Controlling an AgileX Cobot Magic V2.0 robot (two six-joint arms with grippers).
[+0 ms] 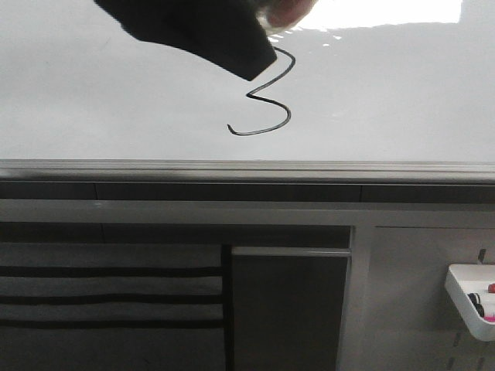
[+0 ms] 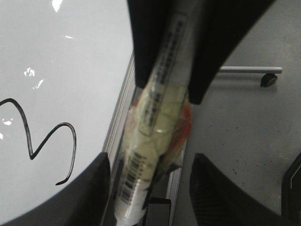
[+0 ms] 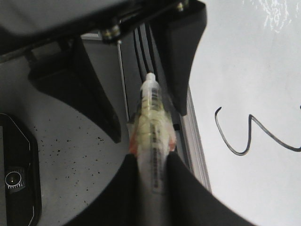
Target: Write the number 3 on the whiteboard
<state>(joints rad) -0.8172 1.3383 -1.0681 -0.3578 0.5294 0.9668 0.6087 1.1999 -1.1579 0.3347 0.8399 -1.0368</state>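
Glossy white whiteboard (image 1: 116,93) fills upper frame, silver-grey rail (image 1: 247,170) along its lower edge; thin black number 3 (image 1: 267,97) inked on board, just above rail, slightly slanted, top partly hidden

Bright overhead glare blown out on whiteboard (image 1: 116,93) top edge, front view. Dim, grainy below rail. Wrist views soft, w/ close marker (image 2: 155,122) out of focus.

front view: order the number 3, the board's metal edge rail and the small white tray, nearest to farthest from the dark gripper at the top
1. number 3, right at the gripper, overlapped on top
2. metal edge rail, below, across the whiteboard bottom
3. white tray, far lower right
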